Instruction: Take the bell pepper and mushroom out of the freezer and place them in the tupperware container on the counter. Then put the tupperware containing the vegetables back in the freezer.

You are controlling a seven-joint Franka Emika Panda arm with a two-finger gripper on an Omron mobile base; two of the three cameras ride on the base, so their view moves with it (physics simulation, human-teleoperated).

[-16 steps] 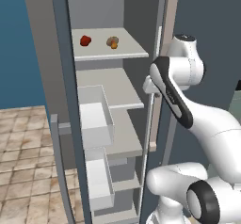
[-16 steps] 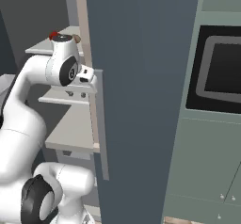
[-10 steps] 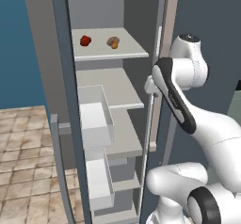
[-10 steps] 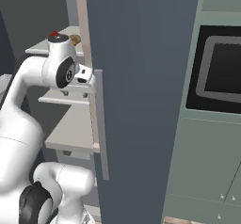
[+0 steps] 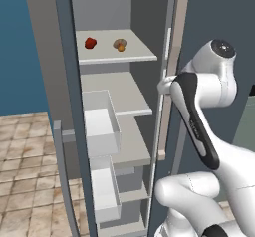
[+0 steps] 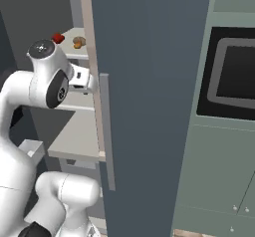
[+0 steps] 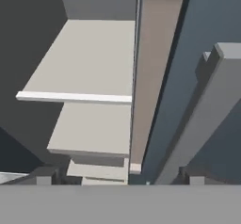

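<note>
The freezer stands open. On its top shelf lie the red bell pepper and, to its right, the tan mushroom; the two lie apart. My gripper is at the right edge of the freezer opening, one shelf below the vegetables. It is open and holds nothing. In the hand view the opening's edge runs up between the fingertips, with the closed neighbouring door's handle to the right.
Translucent white bins hang on the left side of the freezer, with a lower one beneath. A dark oven front and grey-green cabinet doors stand right of the freezer. Tiled floor lies to the left.
The arm's upper joint has drawn back toward the base cameras. The gripper has stayed at the opening's edge, open. The vegetables have not moved.
</note>
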